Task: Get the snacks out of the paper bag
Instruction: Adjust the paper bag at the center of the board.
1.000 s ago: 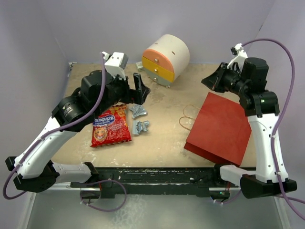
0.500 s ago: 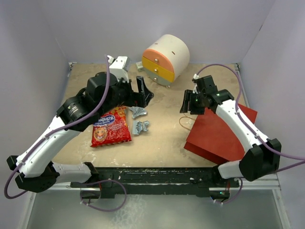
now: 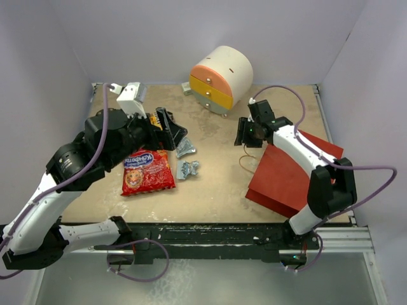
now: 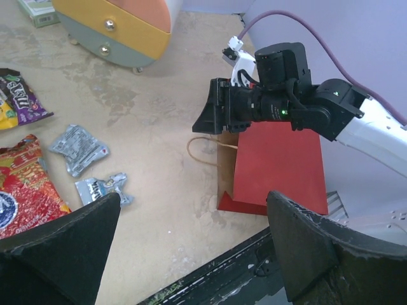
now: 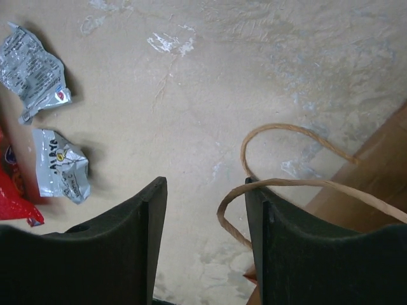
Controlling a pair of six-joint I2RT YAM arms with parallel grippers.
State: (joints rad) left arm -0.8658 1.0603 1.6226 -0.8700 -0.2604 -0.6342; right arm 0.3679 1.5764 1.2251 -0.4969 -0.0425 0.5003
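The red paper bag [image 3: 294,170] lies flat at the right, its mouth and string handles [image 3: 249,159] facing left. It also shows in the left wrist view [image 4: 280,162]. The red crisp packet [image 3: 147,171] and two foil packets [image 3: 185,148] [image 3: 188,169] lie on the table left of centre. Purple and yellow candy packets [image 4: 22,98] lie beyond them. My right gripper [image 3: 243,135] is open and low at the bag's mouth. In its wrist view [image 5: 206,235] a string handle [image 5: 280,184] loops against the right finger [image 5: 286,241]. My left gripper [image 3: 173,129] is open and empty above the snacks.
The round white cabinet [image 3: 222,77] with orange and yellow drawers stands at the back centre. A small green-white box [image 4: 38,9] lies to the left of it. The table's black front rail [image 3: 210,230] runs along the near edge.
My right arm has swung down from high at the right to the bag's handles. My left arm has drawn back to the left, away from the foil packets.
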